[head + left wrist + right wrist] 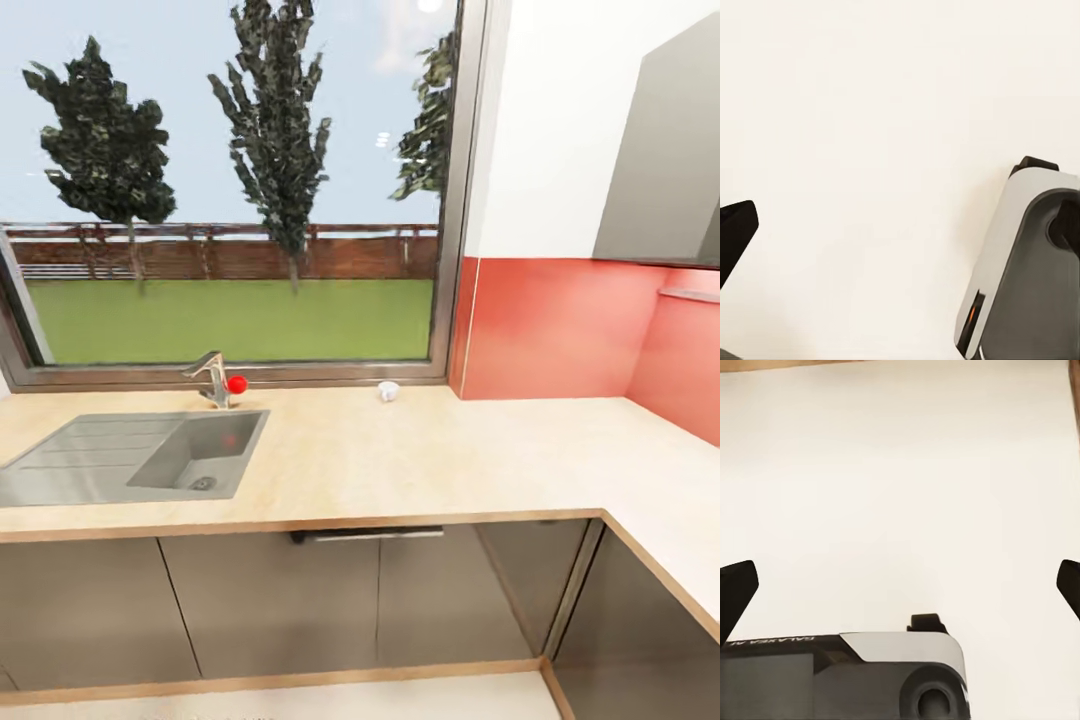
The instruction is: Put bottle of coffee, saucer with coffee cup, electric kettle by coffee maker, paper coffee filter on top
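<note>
Currently en route | coffee cup [388, 391] waits on surface [420, 460] by window, unreached | right fingers [736, 592] spread, empty | left fingers [735, 232]: cannot tell

A pale wood L-shaped countertop [420, 465] holds a grey sink [130, 458] at its left with a tap [212, 378] behind it, and a small white cup [388, 391] far back near the window.

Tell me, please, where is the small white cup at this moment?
In the head view, the white cup stands on the countertop by the window sill, right of the faucet and the sink.
</note>
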